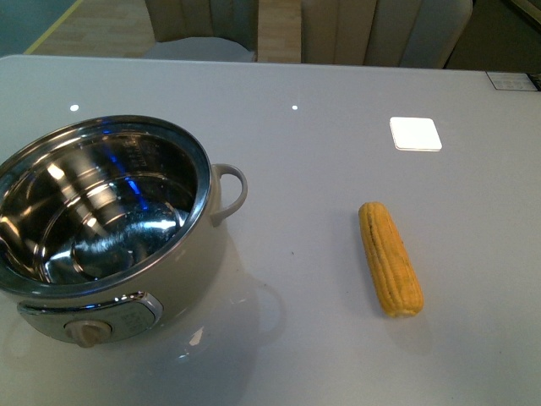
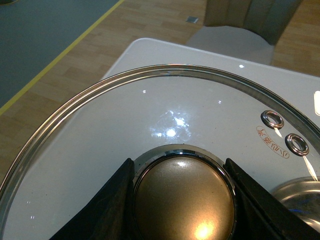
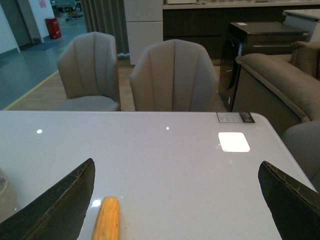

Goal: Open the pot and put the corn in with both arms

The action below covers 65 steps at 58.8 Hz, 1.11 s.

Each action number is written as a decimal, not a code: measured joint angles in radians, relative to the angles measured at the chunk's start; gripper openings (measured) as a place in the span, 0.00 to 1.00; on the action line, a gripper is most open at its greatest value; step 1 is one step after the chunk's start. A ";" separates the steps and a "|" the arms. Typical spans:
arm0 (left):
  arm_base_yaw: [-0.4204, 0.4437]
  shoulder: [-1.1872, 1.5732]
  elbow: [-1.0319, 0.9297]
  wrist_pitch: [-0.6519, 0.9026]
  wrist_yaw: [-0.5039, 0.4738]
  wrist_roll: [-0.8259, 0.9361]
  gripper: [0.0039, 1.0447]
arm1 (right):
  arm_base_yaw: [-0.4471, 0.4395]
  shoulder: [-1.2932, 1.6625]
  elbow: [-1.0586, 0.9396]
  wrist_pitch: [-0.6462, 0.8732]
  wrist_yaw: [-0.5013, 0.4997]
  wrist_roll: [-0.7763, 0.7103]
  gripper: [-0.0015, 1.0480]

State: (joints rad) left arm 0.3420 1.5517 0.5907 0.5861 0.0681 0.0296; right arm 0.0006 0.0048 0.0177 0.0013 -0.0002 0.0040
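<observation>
**Pot open, lid held clear of it, corn not yet collected**

The left gripper (image 2: 182, 202) is clamped on the smooth bronze-toned knob (image 2: 184, 187) of the domed glass lid (image 2: 150, 110). The right gripper (image 3: 175, 210) is spread wide above the glossy grey table (image 1: 321, 152). The ribbed, tapered corn (image 1: 390, 258) lies well to the right of the cream pot (image 1: 205, 190), whose polished steel bowl is empty. The rounded cob could be rolled away if pinched off-centre, and the slick knob could be lost if the lid is tilted.

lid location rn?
Off the pot: the glass lid shows only in the left wrist view, its knob gripped by the left gripper, with the pot's rim beside it.
</observation>
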 joint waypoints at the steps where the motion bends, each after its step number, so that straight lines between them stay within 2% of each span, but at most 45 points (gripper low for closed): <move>1: 0.022 0.006 -0.003 0.011 0.010 0.006 0.43 | 0.000 0.000 0.000 0.000 0.000 0.000 0.92; 11: 0.169 0.101 -0.018 0.122 0.050 0.069 0.43 | 0.000 0.000 0.000 0.000 0.000 0.000 0.92; 24: 0.295 0.330 -0.069 0.331 0.091 0.136 0.43 | 0.000 0.000 0.000 0.000 0.000 0.000 0.92; 38: 0.325 0.516 -0.068 0.477 0.117 0.169 0.43 | 0.000 0.000 0.000 0.000 0.000 0.000 0.92; 65: 0.305 0.789 0.047 0.618 0.123 0.179 0.43 | 0.000 0.000 0.000 0.000 0.000 0.000 0.92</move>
State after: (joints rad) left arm 0.6472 2.3402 0.6380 1.2041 0.1913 0.2081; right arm 0.0006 0.0048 0.0177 0.0013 -0.0002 0.0040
